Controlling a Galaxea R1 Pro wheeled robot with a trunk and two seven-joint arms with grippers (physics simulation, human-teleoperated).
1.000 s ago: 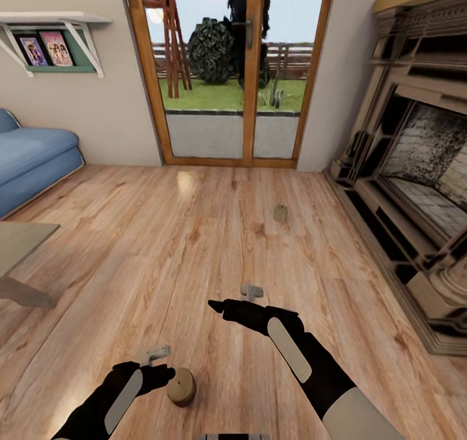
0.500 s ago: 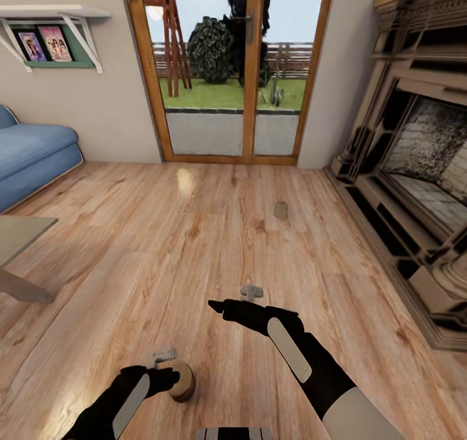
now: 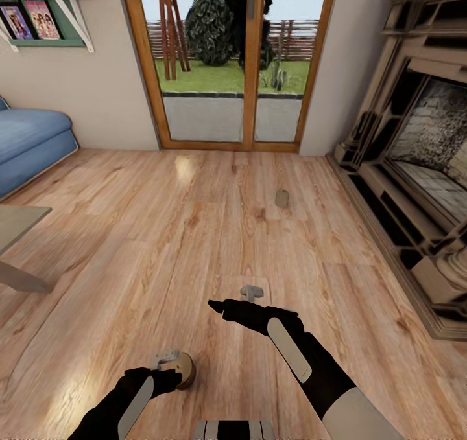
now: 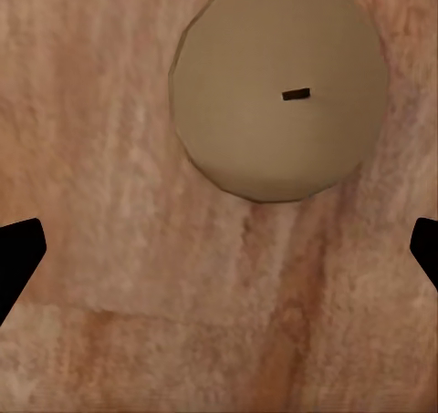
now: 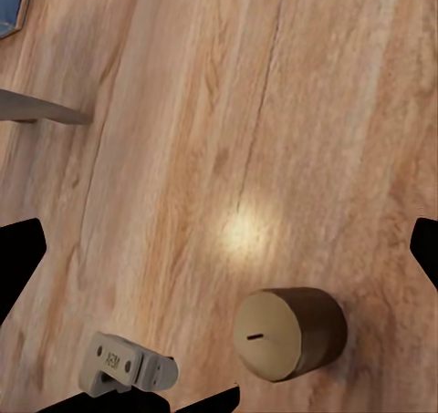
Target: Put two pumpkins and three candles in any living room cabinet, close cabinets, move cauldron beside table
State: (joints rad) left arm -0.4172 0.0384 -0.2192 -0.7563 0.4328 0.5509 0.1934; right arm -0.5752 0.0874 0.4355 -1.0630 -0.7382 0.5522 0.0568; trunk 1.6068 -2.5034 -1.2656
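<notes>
While the wooden floor (image 3: 214, 232) spreads out toward the glass doors (image 3: 227, 64), a beige fireplace (image 3: 415, 168) stands well off on the right jaws' side and a blue sofa (image 3: 29, 145) well off on the left jaws' side. The left gripper (image 3: 167, 360) hangs just above and beside a squat candle (image 3: 183, 369) standing upright on the floor; its jaws are spread wide and hold nothing, the candle's flat top and wick lying ahead of them in the wrist view. The right gripper (image 3: 251, 291) hovers forward of that candle, jaws spread wide too. A second candle (image 3: 281, 198) stands well beyond both jaws.
</notes>
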